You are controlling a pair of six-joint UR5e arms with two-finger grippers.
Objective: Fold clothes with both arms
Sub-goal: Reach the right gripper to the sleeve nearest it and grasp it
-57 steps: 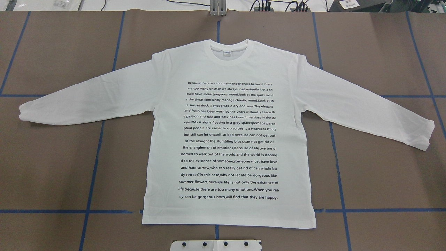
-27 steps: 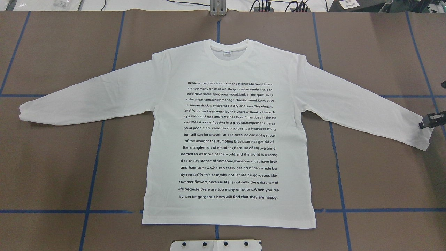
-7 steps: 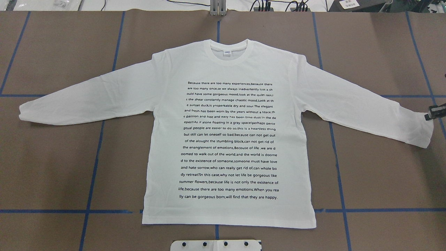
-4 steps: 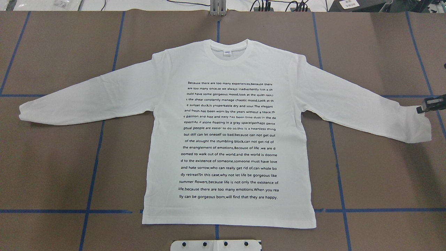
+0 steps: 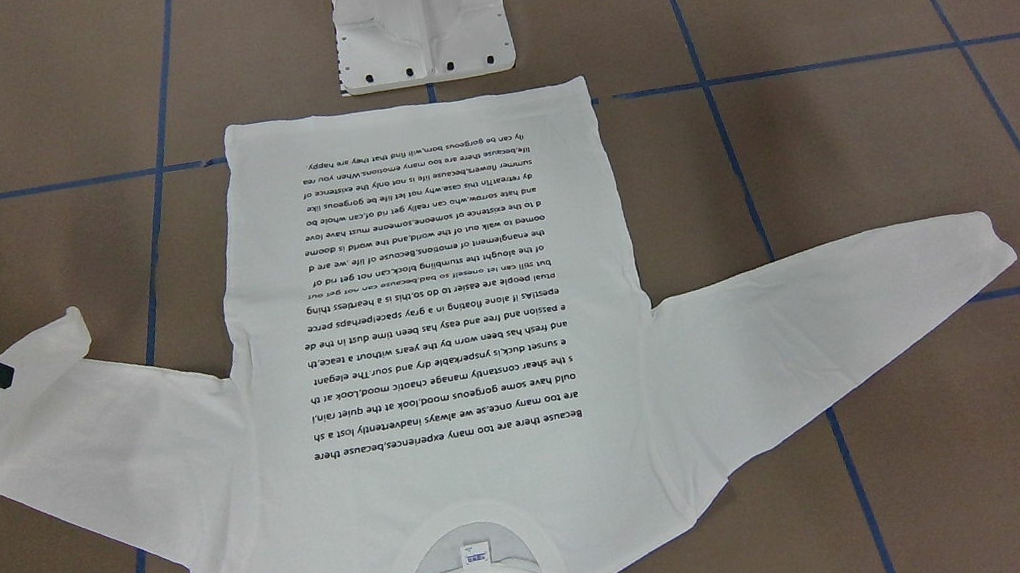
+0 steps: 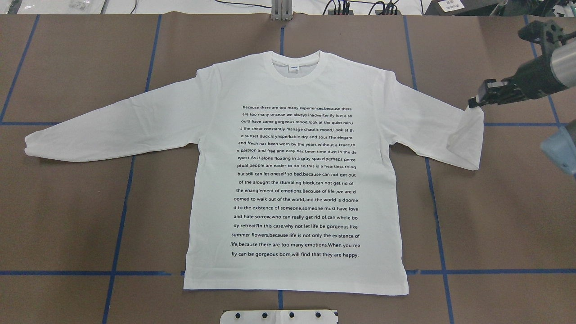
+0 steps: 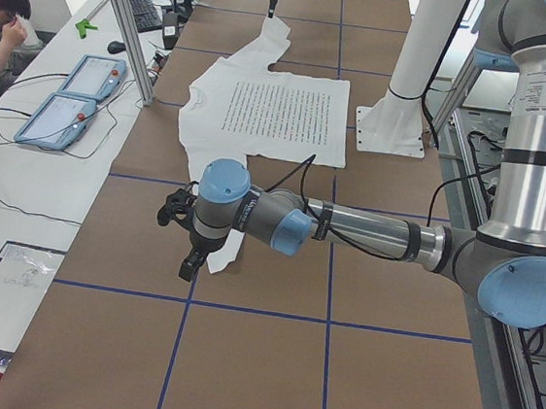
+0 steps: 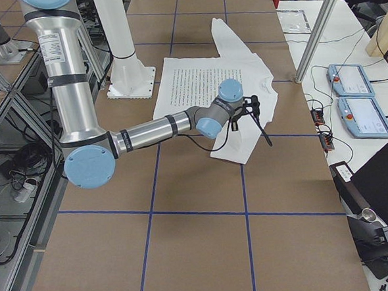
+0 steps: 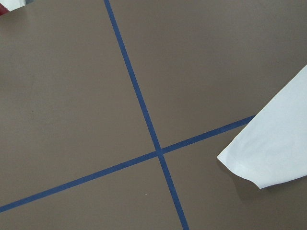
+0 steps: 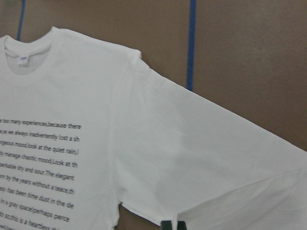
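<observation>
Fold barely begun. The shirt lies flat on the table, print up, with body and left sleeve unfolded. The right gripper is clamped on the right cuff, holding it raised and bent toward the body. The left gripper hovers by the left cuff; cannot tell whether it is open or shut. Long axis runs hem to collar, with the collar pointing away from the robot.

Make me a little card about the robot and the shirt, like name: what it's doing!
clothing: white T-shirt with black writing, lying print-up on the brown table
right pincer: shut on the right sleeve's cuff, holding it up off the table
left pincer: above the table near the left sleeve's cuff, looks clear of it; open or shut unclear
body folds: none yet
</observation>
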